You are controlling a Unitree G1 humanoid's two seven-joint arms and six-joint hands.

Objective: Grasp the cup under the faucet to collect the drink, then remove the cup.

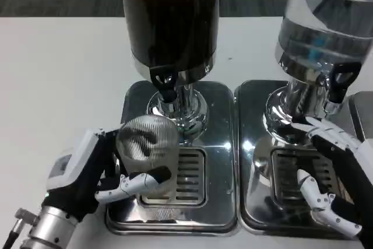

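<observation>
Cup (147,147) gripped in left hand (96,173), over drip tray (140,217) of dark dispenser (170,21).

Clear ribbed cup, upright, mouth facing up, fingers wrapped round its lower side. Sits just left of and below black faucet (165,86), not squarely under spout yet; needs a small shift right and back before pouring, judged from here. Left hand clearly nearer. Right hand (332,173) empty, fingers spread, resting by clear dispenser (320,33) on right tray (256,144).

head view, close, looking down at table (58,86)
</observation>
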